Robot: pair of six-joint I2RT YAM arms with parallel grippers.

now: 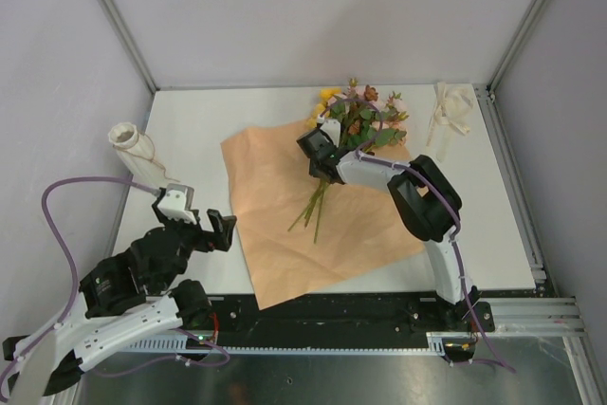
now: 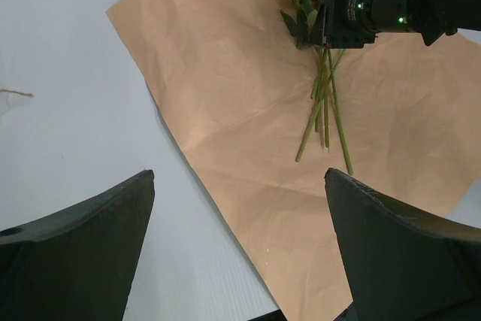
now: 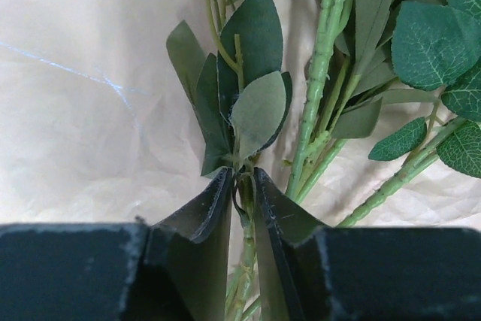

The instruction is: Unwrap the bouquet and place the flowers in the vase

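The bouquet lies unwrapped: the flowers (image 1: 361, 117) rest on the spread peach-orange paper (image 1: 285, 234), blooms toward the back, green stems (image 1: 314, 204) pointing forward. My right gripper (image 1: 319, 155) sits over the stems just below the leaves. In the right wrist view its jaws (image 3: 242, 175) pinch one leafy stem (image 3: 245, 242) between the fingertips, while the other stems (image 3: 316, 95) lie loose to the right. The cream-white vase (image 1: 135, 151) stands at the table's left edge. My left gripper (image 1: 202, 218) hovers open near the paper's front left edge (image 2: 225, 178), holding nothing.
The cream ribbon (image 1: 450, 113) lies loose at the back right corner. Grey walls and metal frame posts close in the table at the back and both sides. The right arm's elbow (image 1: 424, 198) hangs over the paper's right part.
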